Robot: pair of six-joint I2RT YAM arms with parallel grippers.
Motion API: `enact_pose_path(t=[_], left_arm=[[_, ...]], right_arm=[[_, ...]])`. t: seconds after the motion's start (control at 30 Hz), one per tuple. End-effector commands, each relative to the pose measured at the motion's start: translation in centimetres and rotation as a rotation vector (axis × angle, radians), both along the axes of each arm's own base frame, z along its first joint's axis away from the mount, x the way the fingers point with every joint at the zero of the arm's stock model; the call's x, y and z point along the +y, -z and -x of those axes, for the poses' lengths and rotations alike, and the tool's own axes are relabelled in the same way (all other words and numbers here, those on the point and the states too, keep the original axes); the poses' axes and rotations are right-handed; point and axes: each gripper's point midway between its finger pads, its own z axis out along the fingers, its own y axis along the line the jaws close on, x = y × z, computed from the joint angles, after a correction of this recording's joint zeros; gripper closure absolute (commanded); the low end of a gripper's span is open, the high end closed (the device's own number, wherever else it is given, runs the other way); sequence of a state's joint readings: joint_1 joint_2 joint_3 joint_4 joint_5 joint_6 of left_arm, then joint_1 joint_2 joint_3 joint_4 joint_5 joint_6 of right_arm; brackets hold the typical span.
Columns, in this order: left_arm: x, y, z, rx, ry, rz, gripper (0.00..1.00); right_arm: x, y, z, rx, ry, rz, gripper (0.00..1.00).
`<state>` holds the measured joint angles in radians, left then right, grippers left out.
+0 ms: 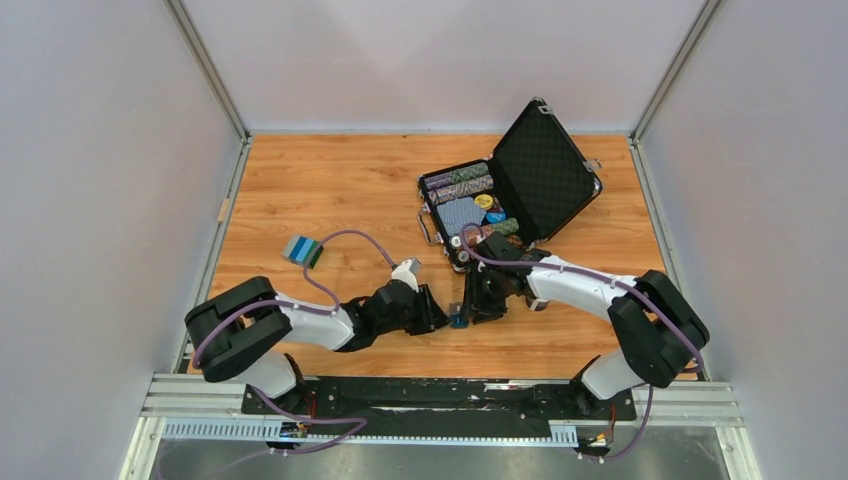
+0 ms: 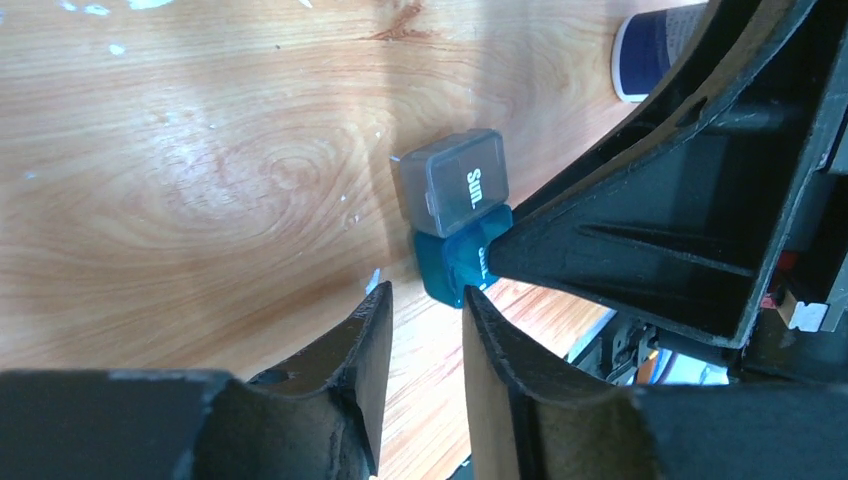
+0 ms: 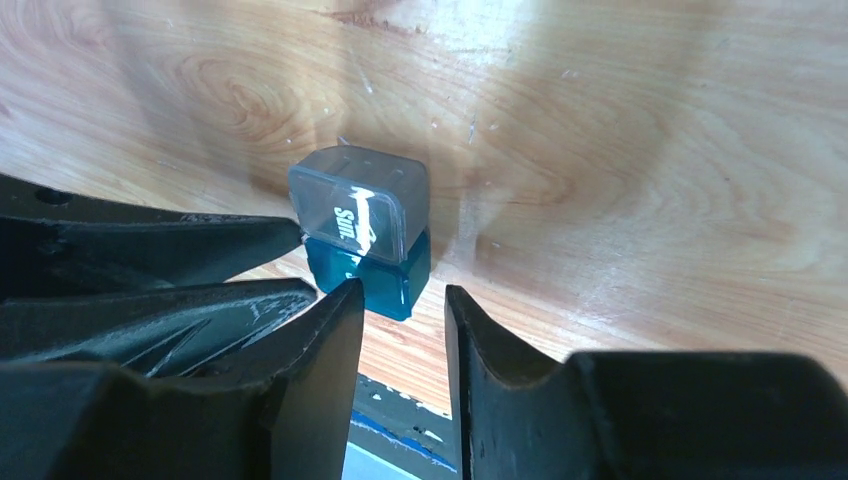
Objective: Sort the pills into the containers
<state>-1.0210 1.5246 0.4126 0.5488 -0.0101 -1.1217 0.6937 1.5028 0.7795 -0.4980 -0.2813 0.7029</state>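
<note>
One of the containers [image 2: 445,265] is a tiny teal box with a grey translucent lid marked "Sun." [image 2: 455,180]. It stands on the wood between my two arms [image 1: 458,321]. My left gripper [image 2: 427,292] is partly open, its tips apart near the teal base. My right gripper [image 3: 402,292] comes from the opposite side. It is open, one fingertip [image 3: 345,300] against the teal base [image 3: 385,285], the other fingertip apart from it. No pills show in any view.
An open black chip case [image 1: 545,170] full of chips stands at the back right. A cluster of small blue and green boxes [image 1: 301,250] lies at mid left. A dark blue bottle with a white rim [image 2: 650,45] lies just beyond the right gripper.
</note>
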Motion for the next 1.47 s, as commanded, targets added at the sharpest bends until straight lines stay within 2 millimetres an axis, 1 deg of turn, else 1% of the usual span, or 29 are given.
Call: enact_pose_path(t=[0.0, 0.03, 0.07, 0.17, 0.2, 0.23, 0.27, 0.3, 0.33, 0.37, 0.43, 0.47, 0.5, 0.53, 0.57, 0.6, 0.63, 0.67, 0.7, 0.73, 0.77, 0.8, 0.83, 0.93, 1.03, 1.1, 1.17, 1.27, 1.43], left_arm=[[0.2, -2.8, -1.6, -0.088, -0.033, -0.047, 0.56], [-0.1, -4.5, -2.3, -0.135, -0.041, -0.035, 0.54], [0.0, -5.6, -2.6, -0.151, -0.044, -0.043, 0.47], [1.3, -7.7, -3.8, -0.235, -0.077, -0.113, 0.36], [1.9, -8.9, -3.9, -0.265, -0.077, -0.131, 0.31], [2.5, -9.5, -4.3, -0.289, -0.1, -0.153, 0.29], [3.5, -10.5, -4.2, -0.318, -0.098, -0.181, 0.25], [4.2, -11.1, -4.5, -0.341, -0.119, -0.203, 0.18], [5.3, -12.0, -4.4, -0.361, -0.123, -0.232, 0.05], [6.4, -12.7, -4.8, -0.384, -0.158, -0.259, 0.03], [8.7, -14.5, -4.8, -0.418, -0.199, -0.31, 0.01], [10.3, -15.7, -4.7, -0.434, -0.224, -0.341, 0.0], [11.0, -16.2, -4.5, -0.438, -0.231, -0.356, 0.0], [12.4, -17.4, -4.2, -0.446, -0.25, -0.377, 0.0], [13.1, -17.8, -4.0, -0.448, -0.258, -0.388, 0.0], [14.6, -18.7, -3.6, -0.45, -0.28, -0.405, 0.0], [15.3, -19.2, -3.4, -0.453, -0.292, -0.41, 0.0], [16.5, -19.9, -2.9, -0.455, -0.306, -0.419, 0.0], [17.4, -19.9, -2.5, -0.45, -0.308, -0.441, 0.0], [18.1, -21.1, -2.3, -0.466, -0.329, -0.413, 0.0], [18.9, -21.2, -2.0, -0.465, -0.331, -0.425, 0.0], [19.6, -22.2, -1.7, -0.482, -0.349, -0.399, 0.0], [20.5, -22.6, -1.3, -0.491, -0.358, -0.39, 0.0], [22.6, -24.1, -0.7, -0.522, -0.404, -0.365, 0.0], [24.8, -25.3, 0.1, -0.549, -0.443, -0.335, 0.0], [25.9, -26.0, 0.5, -0.566, -0.46, -0.319, 0.0], [26.7, -26.6, 0.9, -0.583, -0.467, -0.298, 0.0], [27.5, -27.3, 1.2, -0.607, -0.475, -0.27, 0.0], [27.9, -28.0, 1.4, -0.638, -0.475, -0.254, 0.0]], right_arm=[[0.3, -2.8, -2.5, -0.117, 0.037, 0.016, 0.63], [0.3, -3.4, -2.9, -0.131, 0.039, 0.022, 0.62], [0.3, -4.2, -3.3, -0.153, 0.044, 0.025, 0.61], [-0.3, -6.8, -4.4, -0.222, 0.066, 0.043, 0.57], [-0.5, -7.7, -4.7, -0.246, 0.076, 0.05, 0.56], [-0.9, -8.8, -5.0, -0.274, 0.089, 0.053, 0.55], [-1.4, -10.0, -5.2, -0.309, 0.105, 0.057, 0.54], [-2.1, -11.1, -5.5, -0.342, 0.126, 0.07, 0.53], [-3.1, -12.2, -5.8, -0.381, 0.155, 0.095, 0.52], [-4.0, -13.3, -5.9, -0.418, 0.184, 0.112, 0.51], [-6.4, -15.6, -5.9, -0.488, 0.248, 0.153, 0.49], [-7.5, -16.7, -5.7, -0.525, 0.274, 0.169, 0.49], [-8.8, -18.0, -5.5, -0.57, 0.305, 0.18, 0.49], [-10.1, -19.3, -5.1, -0.611, 0.34, 0.19, 0.48], [-11.4, -20.8, -4.8, -0.655, 0.383, 0.19, 0.45], [-12.7, -22.2, -4.2, -0.7, 0.418, 0.183, 0.4], [-13.9, -23.6, -3.6, -0.737, 0.452, 0.175, 0.31], [-15.2, -25.1, -2.9, -0.777, 0.493, 0.161, 0.21], [-16.4, -26.4, -2.2, -0.815, 0.522, 0.148, 0.09], [-17.5, -27.6, -1.5, -0.852, 0.544, 0.136, 0.01], [-18.8, -28.7, -0.8, -0.883, 0.572, 0.134, 0.0], [-20.0, -29.6, -0.1, -0.91, 0.603, 0.135, 0.0], [-21.3, -30.5, 0.6, -0.935, 0.63, 0.142, 0.0], [-25.2, -32.6, 2.6, -0.993, 0.732, 0.188, 0.0], [-27.8, -34.7, 4.4, -1.055, 0.793, 0.171, 0.0], [-29.0, -35.9, 5.5, -1.09, 0.824, 0.141, 0.0], [-29.8, -36.7, 6.2, -1.116, 0.85, 0.113, 0.0], [-30.5, -37.0, 6.8, -1.135, 0.869, 0.097, 0.0], [-30.1, -36.6, 6.5, -1.125, 0.845, 0.111, 0.0]])
